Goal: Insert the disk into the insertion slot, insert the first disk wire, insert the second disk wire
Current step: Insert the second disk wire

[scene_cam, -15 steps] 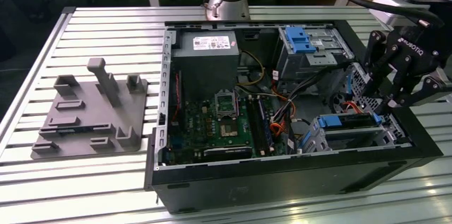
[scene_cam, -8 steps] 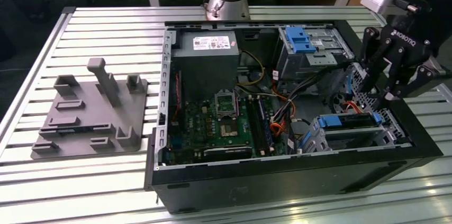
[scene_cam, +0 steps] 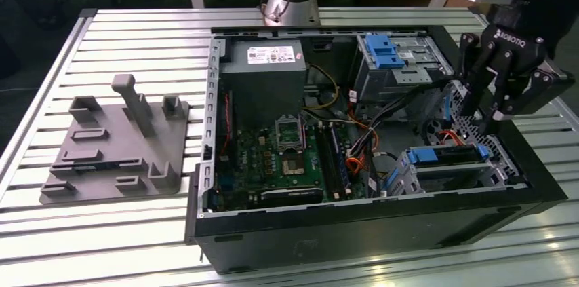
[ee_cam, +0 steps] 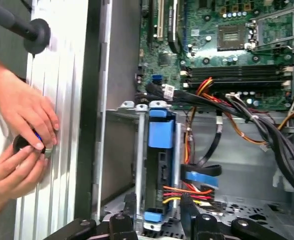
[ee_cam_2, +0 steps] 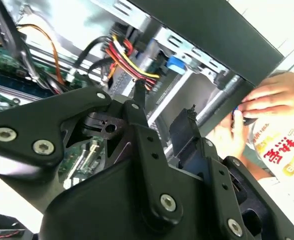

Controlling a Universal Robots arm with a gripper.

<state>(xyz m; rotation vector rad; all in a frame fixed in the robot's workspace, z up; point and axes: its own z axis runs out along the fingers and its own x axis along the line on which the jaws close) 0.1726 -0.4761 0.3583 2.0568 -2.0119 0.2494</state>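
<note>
**A:** What is on the tabletop (scene_cam: 135, 36)?

**B:** An open computer case (scene_cam: 362, 226) with its motherboard (scene_cam: 281, 158) facing up. A grey plastic fixture (scene_cam: 118, 144) sits at the exterior view's left, apart from the case.

**A:** Where is the disk?

**B:** The disk (scene_cam: 443, 155), framed by its blue carrier, lies inside the insertion slot (scene_cam: 475, 177). The slot is the low metal cage in the case's corner at the exterior view's right.

**A:** And the end effector?

**B:** The black end effector (scene_cam: 479, 116) hangs above the slot, pointing down, spread apart and gripping nothing. In the first wrist view its fingers (ee_cam: 187, 212) flank the disk's end, and a red and yellow wire bundle (ee_cam: 183, 191) runs just beside one finger.

**A:** Is anyone nearby?

**B:** A person's hands (ee_cam: 24, 115) are on the tabletop just outside the case wall, holding a small dark object.
</note>
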